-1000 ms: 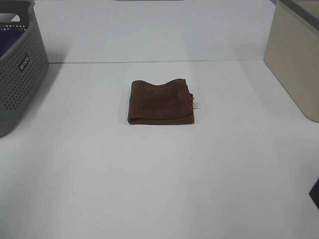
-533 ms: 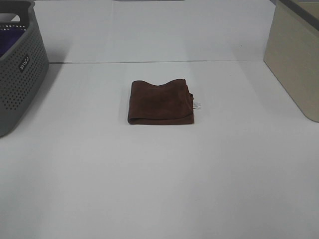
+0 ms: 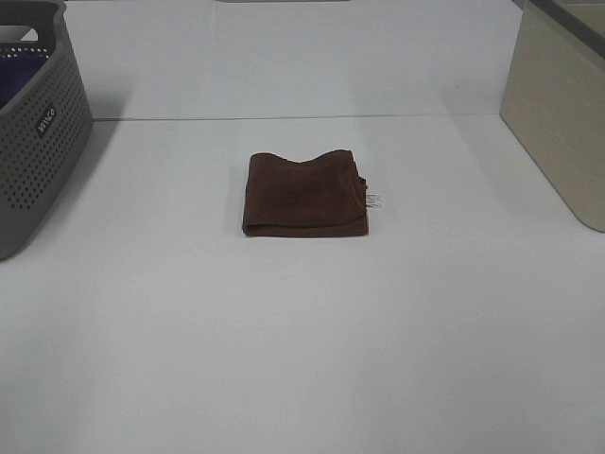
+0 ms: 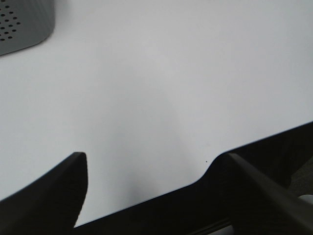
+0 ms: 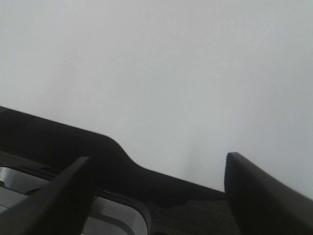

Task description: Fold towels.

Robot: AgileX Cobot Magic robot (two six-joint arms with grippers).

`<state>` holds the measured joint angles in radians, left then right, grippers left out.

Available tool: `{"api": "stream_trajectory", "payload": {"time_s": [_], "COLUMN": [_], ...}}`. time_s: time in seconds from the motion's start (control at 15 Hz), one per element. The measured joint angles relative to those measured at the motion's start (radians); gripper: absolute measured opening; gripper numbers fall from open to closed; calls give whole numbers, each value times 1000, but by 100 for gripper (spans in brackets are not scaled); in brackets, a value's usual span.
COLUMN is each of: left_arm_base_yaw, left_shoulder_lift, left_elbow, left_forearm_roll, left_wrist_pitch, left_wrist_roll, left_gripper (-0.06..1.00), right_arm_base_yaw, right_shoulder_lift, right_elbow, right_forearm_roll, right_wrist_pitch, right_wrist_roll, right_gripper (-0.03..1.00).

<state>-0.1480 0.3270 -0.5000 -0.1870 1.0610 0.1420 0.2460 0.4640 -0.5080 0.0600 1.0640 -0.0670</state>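
Note:
The dark reddish-brown towel (image 3: 304, 193) lies folded into a small rectangle in the middle of the white table (image 3: 302, 340). Its small white tag (image 3: 373, 200) sticks out at its right edge. Neither arm shows in the exterior high view. My left gripper (image 4: 154, 159) is open and empty, with its dark fingers (image 4: 58, 191) spread over the table's front edge. My right gripper (image 5: 157, 159) is also open and empty, with its fingers (image 5: 259, 196) apart over the table's edge. Neither wrist view shows the towel.
A grey perforated basket (image 3: 33, 142) with a purple cloth (image 3: 19, 71) inside stands at the far left; its corner shows in the left wrist view (image 4: 24, 24). A beige box (image 3: 558, 113) stands at the far right.
A dark part of the right arm at the lower right edge of the exterior high view has gone out of view. The towel has not moved.

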Motion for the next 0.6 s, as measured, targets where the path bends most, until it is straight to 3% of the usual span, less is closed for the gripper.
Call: {"api": "stream_trajectory", "payload": {"time_s": [0.6], "left_arm_base_yaw": [0], "left_shoulder_lift": [0], "left_elbow": [0], "left_forearm_roll": [-12], "left_wrist_pitch": [-1], "left_wrist_roll": [0], "left_gripper": [71], "right_arm_base_yaw": [0], "right_shoulder_lift": [-1], "right_elbow": [0], "right_forearm_roll": [0], "right_wrist_pitch": [0], "right_wrist_roll": [0], "right_gripper": [70]}}
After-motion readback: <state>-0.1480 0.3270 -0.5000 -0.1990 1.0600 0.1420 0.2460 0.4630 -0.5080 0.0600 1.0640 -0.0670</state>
